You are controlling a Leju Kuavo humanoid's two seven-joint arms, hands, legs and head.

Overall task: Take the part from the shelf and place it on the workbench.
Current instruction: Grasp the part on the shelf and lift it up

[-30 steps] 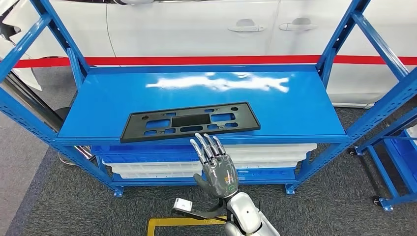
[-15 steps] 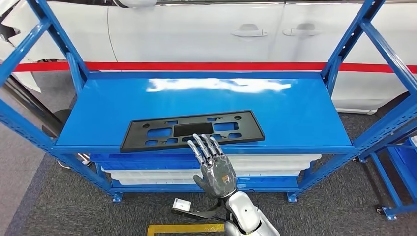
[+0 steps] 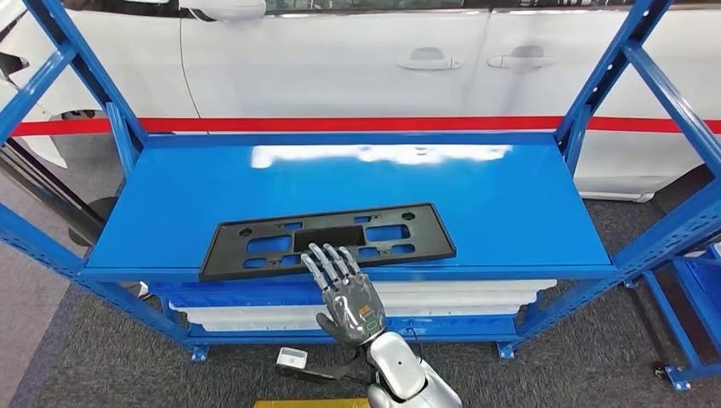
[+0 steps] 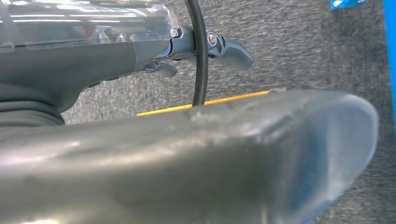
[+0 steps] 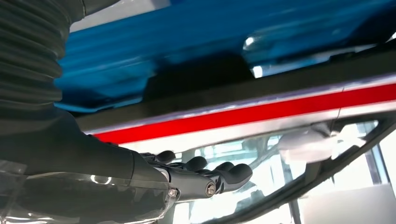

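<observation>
You had not yet got the part off the shelf at this moment. The flat black plastic plate with rectangular cut-outs [image 3: 328, 240] lay flat on the glossy blue metal shelf [image 3: 510, 195], close to its front edge and a little left of the middle. Your robot's right hand [image 3: 347, 293] was raised in front of that edge, its back towards the camera, its fingers [image 3: 327, 262] straight and spread apart with nothing in them; their tips overlapped the plate's near rim in the head view, though I could not tell whether they touched it. The left hand [image 4: 219, 44] hung low over the grey carpet [image 4: 299, 51], and from that wrist view I could not tell how its fingers were set. By my judgement, everything was left to do: close on the plate, lift it clear of the shelf, carry it away and set it down on the workbench. Behind the shelf stood a white car with a red stripe [image 3: 357, 124].
</observation>
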